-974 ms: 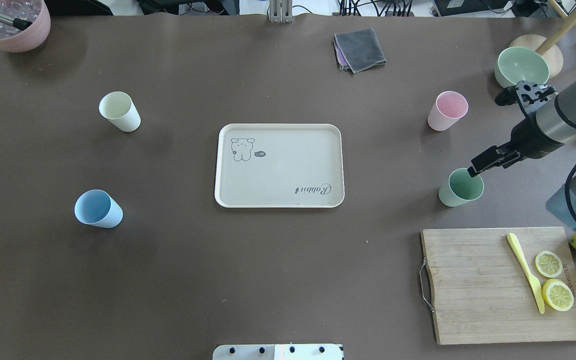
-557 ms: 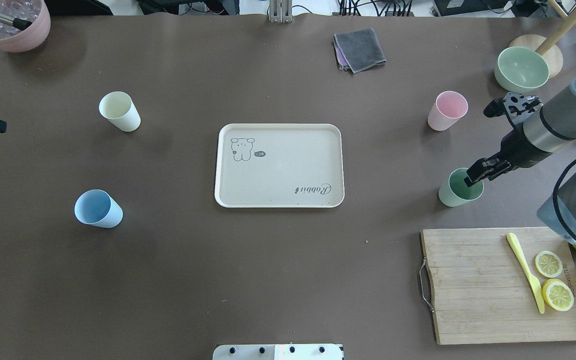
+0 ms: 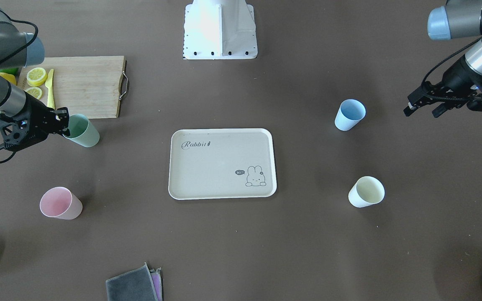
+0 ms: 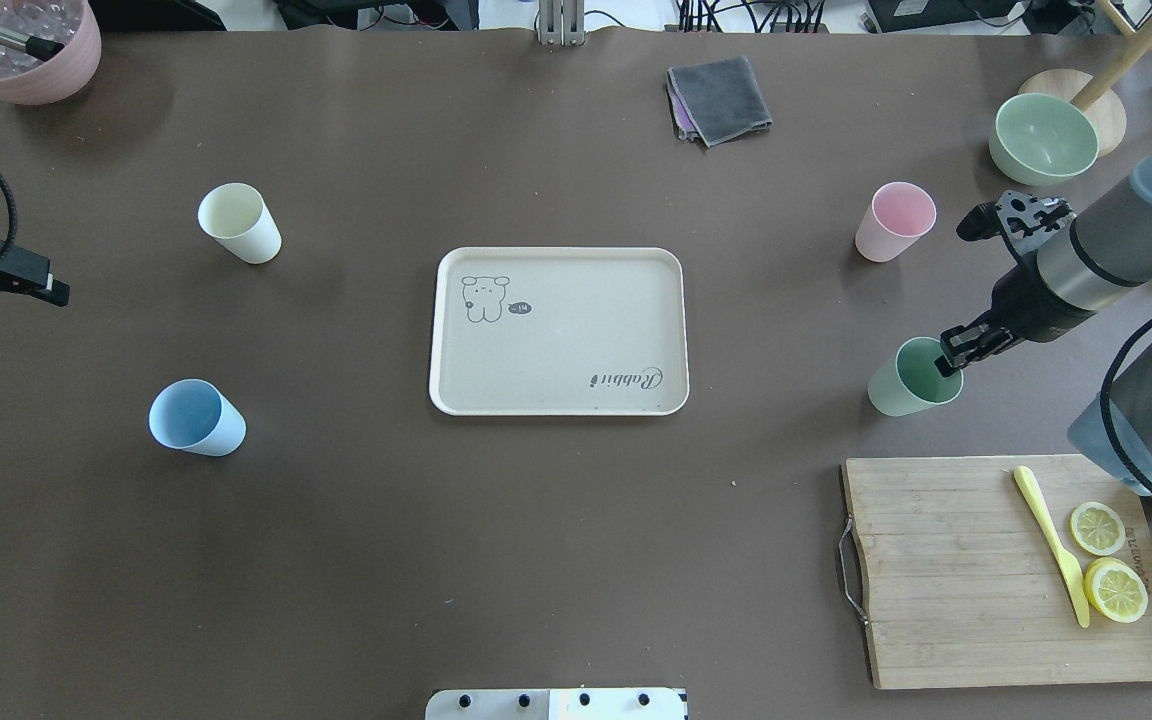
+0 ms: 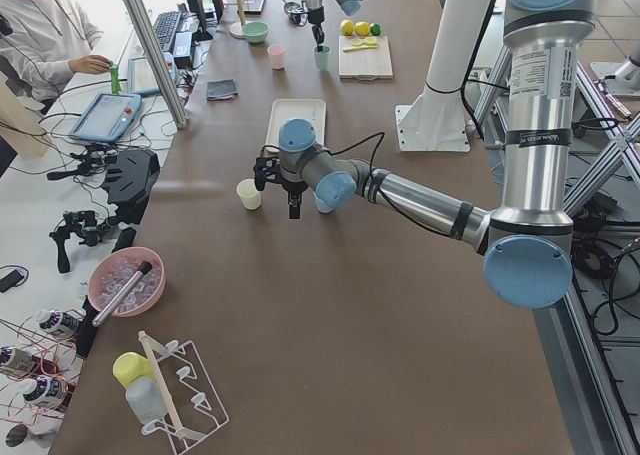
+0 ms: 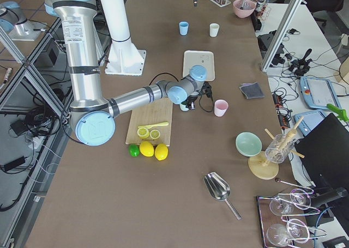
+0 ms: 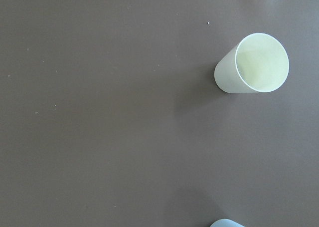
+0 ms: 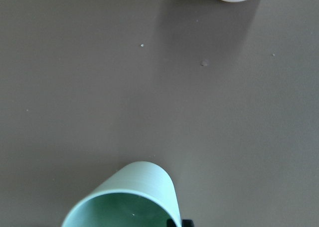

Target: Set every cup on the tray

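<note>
Hanging low over the table's right side, the right gripper [image 4: 948,358] has its fingertips at the rim of the mint green cup [image 4: 901,388]. One dark fingertip shows against the lip in the wrist view. The jaws are clamped on the wall. The cup stands upright on the table, well to the right of the tray [image 4: 556,345].

To do this pick well, the pinch should take one wall, one finger inside and one outside, seated well below the lip, since a smooth tapered wall may slip. A straight lift should come first, then travel, high enough that the base clears the tray's raised rim. Setting it down in a corner would leave room for three more.

The left gripper [image 3: 423,110] hangs above bare table with its jaws spread, holding nothing, near the light blue cup [image 4: 194,418] and the pale yellow-cream cup [image 4: 238,222]. The pink cup [image 4: 891,225] stands beyond the green one.

All four cups look empty, and the tray holds nothing. A mint green bowl [image 4: 1044,137] at the far right looks empty too. A pink bowl [image 4: 56,75] at the far left holds clear, ice-like pieces.
</note>
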### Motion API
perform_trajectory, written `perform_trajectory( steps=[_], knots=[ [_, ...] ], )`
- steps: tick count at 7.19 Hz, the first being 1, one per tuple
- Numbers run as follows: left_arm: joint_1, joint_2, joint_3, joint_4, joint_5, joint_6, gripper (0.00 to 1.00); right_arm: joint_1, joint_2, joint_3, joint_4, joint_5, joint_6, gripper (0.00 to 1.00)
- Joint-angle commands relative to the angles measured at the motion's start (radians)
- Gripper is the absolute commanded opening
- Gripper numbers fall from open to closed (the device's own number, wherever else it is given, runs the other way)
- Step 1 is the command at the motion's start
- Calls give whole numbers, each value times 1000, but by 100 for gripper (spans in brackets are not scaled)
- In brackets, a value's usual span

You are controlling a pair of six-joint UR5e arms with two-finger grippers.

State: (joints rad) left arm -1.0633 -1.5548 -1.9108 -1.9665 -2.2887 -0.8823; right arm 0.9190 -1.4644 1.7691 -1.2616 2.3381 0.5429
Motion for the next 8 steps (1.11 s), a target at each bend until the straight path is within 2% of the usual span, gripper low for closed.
perform_trajectory(
  steps=[1,3,4,6,7,8],
  knots=[
    [148,7,-51,0,96,-82,97,32,30,32,-13,1,9,0],
    [299,18,-44,0,245,-84,93,32,126,10,-41,0,99,0],
    [336,16,-42,0,268,-89,84,28,148,10,-64,-2,113,0],
    [355,7,-25,0,267,-103,15,29,153,10,-65,0,115,0],
    [353,-10,-17,0,258,-106,0,29,162,10,-65,0,117,0],
    [353,-39,-17,0,253,-112,0,28,189,10,-67,0,159,0]
  ],
)
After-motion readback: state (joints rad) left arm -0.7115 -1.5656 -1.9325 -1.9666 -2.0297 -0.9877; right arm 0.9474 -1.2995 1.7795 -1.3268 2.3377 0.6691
